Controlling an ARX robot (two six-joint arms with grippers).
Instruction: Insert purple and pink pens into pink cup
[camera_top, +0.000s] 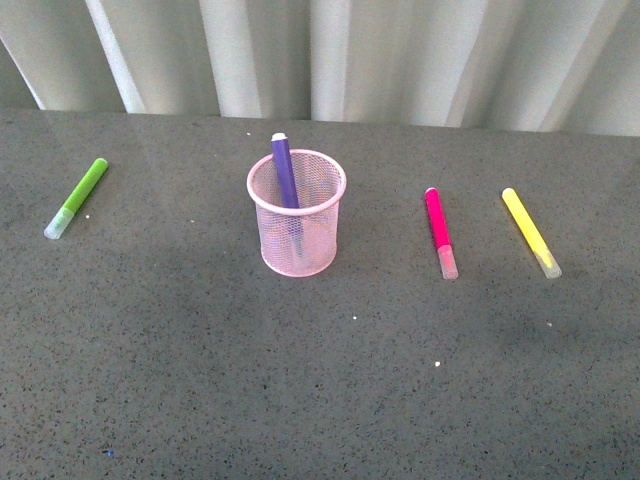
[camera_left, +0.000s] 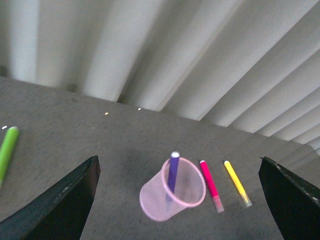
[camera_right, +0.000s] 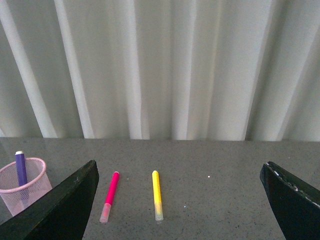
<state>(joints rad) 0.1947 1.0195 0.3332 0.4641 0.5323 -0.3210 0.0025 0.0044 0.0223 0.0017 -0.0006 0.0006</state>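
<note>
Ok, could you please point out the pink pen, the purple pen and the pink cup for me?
pink pen (camera_top: 440, 230), front view, on its magenta barrel.
purple pen (camera_top: 285, 172), front view, on its upper barrel.
pink cup (camera_top: 320, 245), front view, on its mesh wall.

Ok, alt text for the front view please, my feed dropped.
A pink mesh cup stands in the middle with the purple pen leaning inside it. The pink pen lies flat to its right, a yellow marker beyond it, a green marker far left.
</note>
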